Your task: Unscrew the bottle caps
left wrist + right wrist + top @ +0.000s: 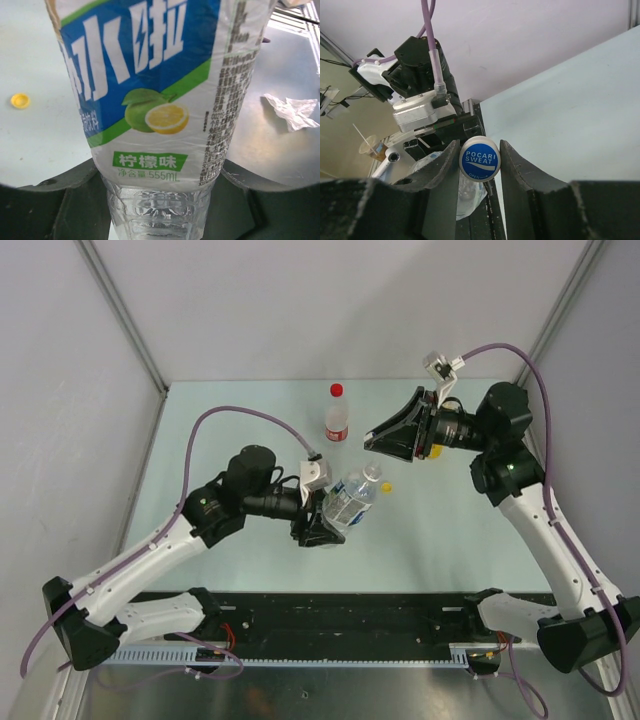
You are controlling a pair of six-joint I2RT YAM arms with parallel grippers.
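My left gripper (pixel 322 525) (pixel 160 210) is shut on the lower body of the clear bottle with the blue-white label (pixel 348 500) (pixel 150 90). It holds the bottle tilted above the table, neck toward the right arm. The bottle's white cap (pixel 372 472) (pixel 479 158), with a blue logo on top, is off the neck. My right gripper (pixel 368 444) (pixel 480 150) is shut on the cap, holding it at the fingertips, clear of the bottle. A loose yellow cap (pixel 388 485) (pixel 20 100) lies on the table. The red-capped bottle (pixel 338 418) stands behind. The yellow-orange bottle is partly hidden beneath my right gripper.
The pale green table (pixel 240 430) has grey walls on three sides. A black rail (pixel 330 615) runs along the near edge between the arm bases. A crumpled white paper (pixel 292 111) lies on a grey metal surface beyond the table.
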